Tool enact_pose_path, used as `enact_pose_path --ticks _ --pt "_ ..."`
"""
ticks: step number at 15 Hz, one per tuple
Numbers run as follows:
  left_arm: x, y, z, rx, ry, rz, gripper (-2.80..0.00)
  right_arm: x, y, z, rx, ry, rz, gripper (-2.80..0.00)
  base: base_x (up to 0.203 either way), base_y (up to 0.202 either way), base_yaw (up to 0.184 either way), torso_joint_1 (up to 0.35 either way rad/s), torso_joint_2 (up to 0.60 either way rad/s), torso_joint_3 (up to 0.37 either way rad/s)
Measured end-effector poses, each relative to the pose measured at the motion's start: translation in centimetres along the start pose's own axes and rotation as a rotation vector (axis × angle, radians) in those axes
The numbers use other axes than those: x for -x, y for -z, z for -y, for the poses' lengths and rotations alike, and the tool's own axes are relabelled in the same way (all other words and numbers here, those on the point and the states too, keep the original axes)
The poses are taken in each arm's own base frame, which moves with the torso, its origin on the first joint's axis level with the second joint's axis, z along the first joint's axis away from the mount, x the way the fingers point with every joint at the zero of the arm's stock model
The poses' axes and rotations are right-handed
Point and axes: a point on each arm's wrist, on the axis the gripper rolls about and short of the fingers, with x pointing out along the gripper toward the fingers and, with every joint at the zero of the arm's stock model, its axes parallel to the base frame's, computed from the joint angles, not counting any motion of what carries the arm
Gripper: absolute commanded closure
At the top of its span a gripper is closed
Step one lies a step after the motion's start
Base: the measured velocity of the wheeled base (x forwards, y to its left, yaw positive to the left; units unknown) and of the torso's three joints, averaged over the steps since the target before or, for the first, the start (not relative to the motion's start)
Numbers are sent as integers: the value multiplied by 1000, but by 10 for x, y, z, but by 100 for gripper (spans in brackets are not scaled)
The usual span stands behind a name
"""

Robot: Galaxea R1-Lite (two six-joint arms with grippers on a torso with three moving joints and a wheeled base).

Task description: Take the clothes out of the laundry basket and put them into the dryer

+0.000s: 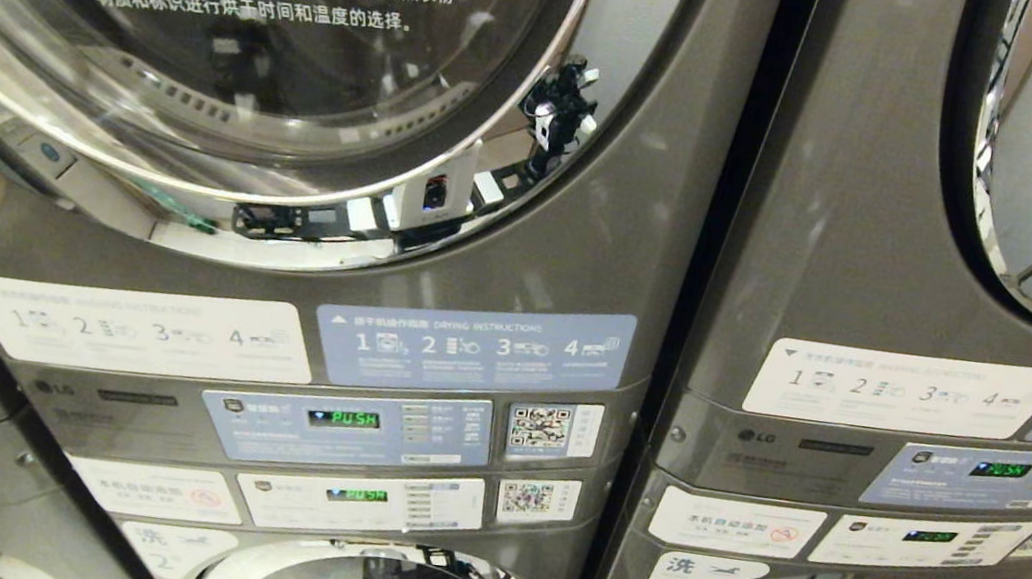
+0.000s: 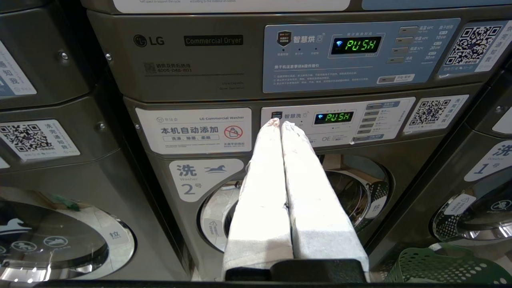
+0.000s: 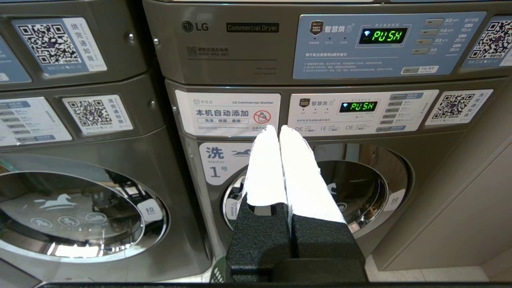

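Note:
The dryer [image 1: 238, 38] is the upper machine of the left stack, with its round glass door shut and its blue panel [image 2: 360, 56] reading PUSH. My left gripper [image 2: 281, 123] is shut and empty, its white-wrapped fingers [image 2: 264, 180] pointing at washer 2 [image 2: 352, 192] below that dryer. My right gripper [image 3: 277, 129] is also shut and empty, in front of washer 1 [image 3: 360, 188]. A corner of the green laundry basket [image 2: 444, 266] shows low down between the two washers, and a sliver of the basket [image 3: 218, 276] appears under the right gripper. The clothes are out of view. Neither arm is in the head view.
A second washer-dryer stack [image 1: 930, 287] stands close to the right of the first, and a third stack [image 2: 48, 140] to the left. All round doors are shut. A beige wall panel [image 3: 460, 200] borders the right stack, with pale floor [image 3: 420, 274] at its foot.

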Motion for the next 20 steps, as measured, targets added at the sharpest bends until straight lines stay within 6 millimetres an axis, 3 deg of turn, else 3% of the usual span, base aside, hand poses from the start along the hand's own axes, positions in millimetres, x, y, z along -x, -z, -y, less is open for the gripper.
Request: enact_pose_path --ticks 20 --pt "0 0 0 0 0 0 0 0 0 0 0 -1 0 0 0 0 0 0 0 0"
